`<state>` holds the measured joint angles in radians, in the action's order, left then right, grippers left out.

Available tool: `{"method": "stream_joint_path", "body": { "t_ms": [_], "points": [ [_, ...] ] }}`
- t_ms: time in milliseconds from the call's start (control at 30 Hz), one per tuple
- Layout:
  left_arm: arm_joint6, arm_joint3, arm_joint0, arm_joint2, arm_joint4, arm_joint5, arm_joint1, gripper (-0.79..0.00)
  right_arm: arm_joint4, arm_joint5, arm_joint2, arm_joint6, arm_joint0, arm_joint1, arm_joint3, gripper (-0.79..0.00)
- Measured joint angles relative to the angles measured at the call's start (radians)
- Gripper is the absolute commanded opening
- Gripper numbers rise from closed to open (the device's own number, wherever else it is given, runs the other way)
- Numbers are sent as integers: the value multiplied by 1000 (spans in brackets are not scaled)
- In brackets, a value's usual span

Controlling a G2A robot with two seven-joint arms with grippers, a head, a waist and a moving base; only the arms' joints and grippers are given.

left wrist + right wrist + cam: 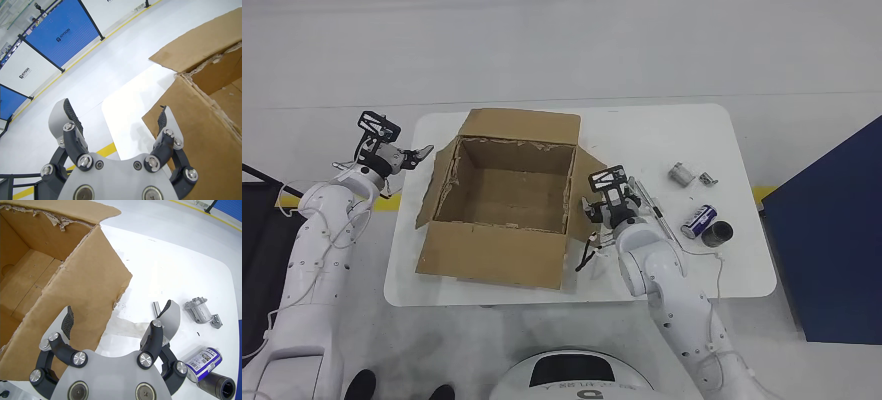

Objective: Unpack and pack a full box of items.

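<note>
White bench (682, 125) carries everything. Leftmost, the left gripper (115, 109) hangs by the box's left flap, spread wide and empty. The cardboard box (497, 255) stands open, flaps splayed, its floor bare. Beside its right flap the right gripper (119, 307) is likewise wide, holding nothing. Further right lie a steel rod (156, 309), a grey housing (201, 313), a blue can (203, 363) and a dark sleeve (217, 386) just beside it. Packing looks next: pinch each round piece across its axis, lift clear of the flap, then lower it inside.
</note>
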<state>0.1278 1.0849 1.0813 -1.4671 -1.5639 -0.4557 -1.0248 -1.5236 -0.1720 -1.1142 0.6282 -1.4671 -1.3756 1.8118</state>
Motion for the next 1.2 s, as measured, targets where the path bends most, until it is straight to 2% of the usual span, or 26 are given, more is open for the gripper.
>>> {"method": "stream_joint_path", "body": {
  "t_ms": [133, 233, 267, 300, 400, 533, 633, 867, 1200],
  "points": [
    [0, 0, 0, 0, 0, 0, 0, 0, 39, 48, -97, 3, -55, 15, 46, 0],
    [0, 0, 0, 0, 0, 0, 0, 0, 97, 125, -189, 42, -95, 29, 83, 0],
    [0, 0, 0, 0, 0, 0, 0, 0, 110, 149, -217, 56, -106, 34, 90, -175],
    [0, 0, 0, 0, 0, 0, 0, 0, 128, 177, -252, 77, -118, 39, 98, -397],
    [0, 0, 0, 0, 0, 0, 0, 0, 153, 207, -323, 129, -126, 47, 89, -440],
    [0, 0, 0, 0, 0, 0, 0, 0, 124, 192, -345, 185, -89, 51, 31, -511],
    [0, 0, 0, 0, 0, 0, 0, 0, 88, 184, -313, 219, -41, 49, -28, -548],
    [0, 0, 0, 0, 0, 0, 0, 0, 60, 197, -265, 267, 37, 47, -140, -563],
    [0, 0, 0, 0, 0, 0, 0, 0, 70, 214, -282, 299, 62, 51, -192, -560]
  ]
}}
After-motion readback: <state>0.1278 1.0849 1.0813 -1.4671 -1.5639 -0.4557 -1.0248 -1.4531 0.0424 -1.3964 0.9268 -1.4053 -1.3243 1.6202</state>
